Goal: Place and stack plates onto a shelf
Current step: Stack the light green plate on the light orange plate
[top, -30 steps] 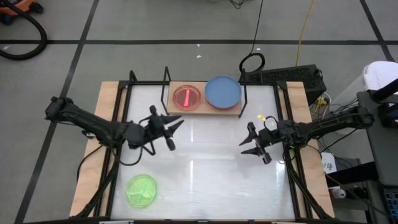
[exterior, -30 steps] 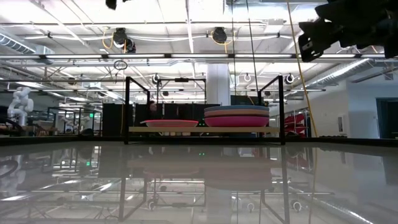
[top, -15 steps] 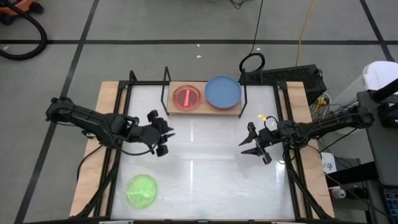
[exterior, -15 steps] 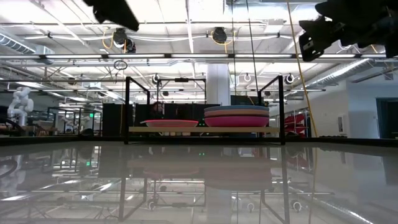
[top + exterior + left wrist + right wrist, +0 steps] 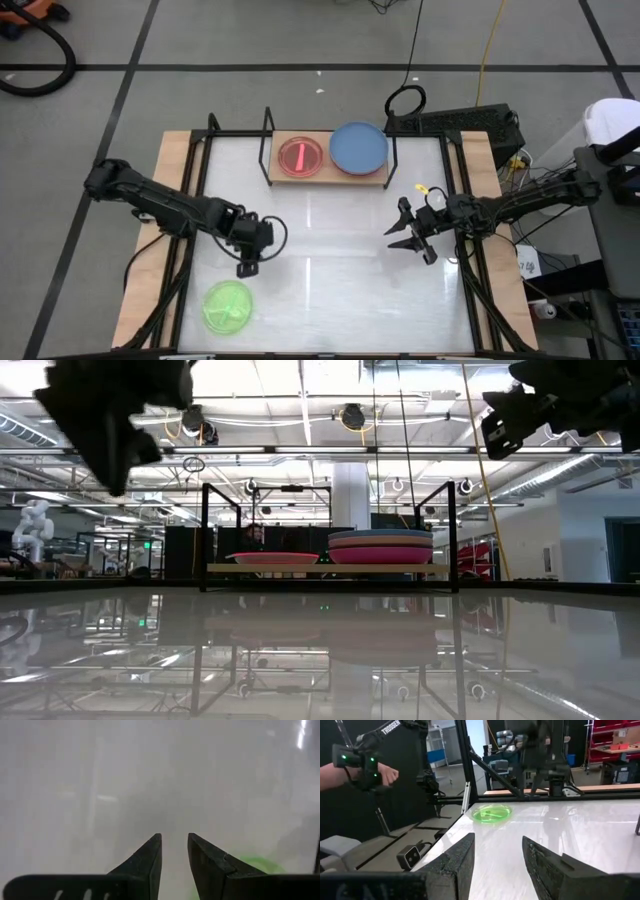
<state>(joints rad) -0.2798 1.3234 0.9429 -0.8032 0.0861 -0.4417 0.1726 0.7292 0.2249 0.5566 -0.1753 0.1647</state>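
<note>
The lime green plate lies flat near the table's near-left corner and also shows in the left wrist view and the right wrist view. My left gripper hovers just beyond its far rim, pointing down at the tabletop, open with a narrow gap. The light-wood shelf stands at the far edge. It carries a hot pink plate and a stack topped by the blue plate. In the low view the stack shows blue over salmon over magenta. My right gripper waits open at the right, above the table.
Black frame rails run along the table's left and right sides. The shelf's thin black uprights stand at its ends. Bare white tabletop lies between the two grippers. A person's hand shows beyond the table in the right wrist view.
My left gripper has swung from pointing toward the right side of the table to pointing down. It has moved toward the near edge, closer to the lime green plate. The plates and my right gripper have stayed still.
</note>
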